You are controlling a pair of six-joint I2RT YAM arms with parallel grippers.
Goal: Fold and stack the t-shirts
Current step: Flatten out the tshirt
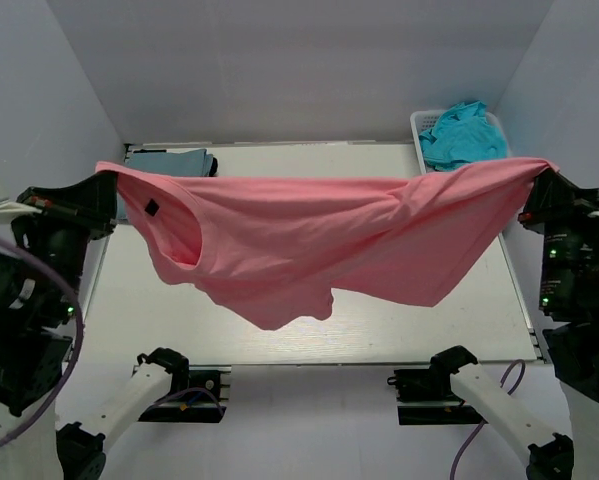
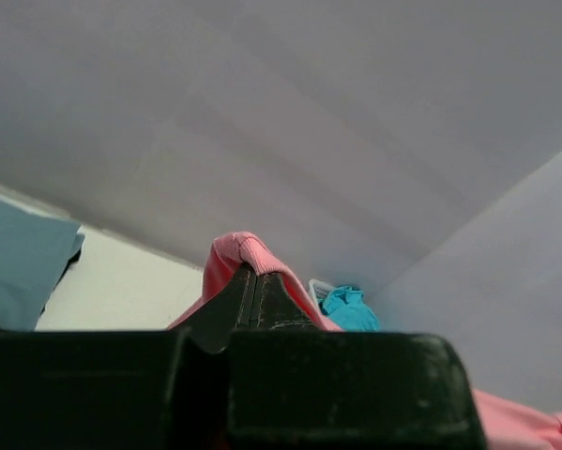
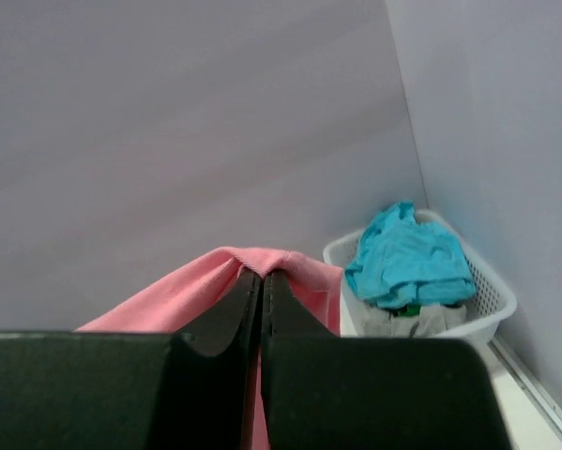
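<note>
Left tool [image 2: 255,274] is clamped fully shut on one end of the salmon-pink t-shirt [image 1: 299,245], and the right tool [image 3: 262,277] is pinched shut on the opposite end, so the shirt is held stretched in the air between the two, over the desk [image 1: 439,335]. The middle is seen sagging, with the neck opening hanging toward the left side; whether the lowest fold touches the desk can't be told. A grey-blue t-shirt [image 1: 169,160] is laid flat at the far left corner of the desk. A teal t-shirt [image 1: 464,135] is piled in the white basket [image 1: 420,125] at the far right corner, with something grey seen under it from the right wrist
</note>
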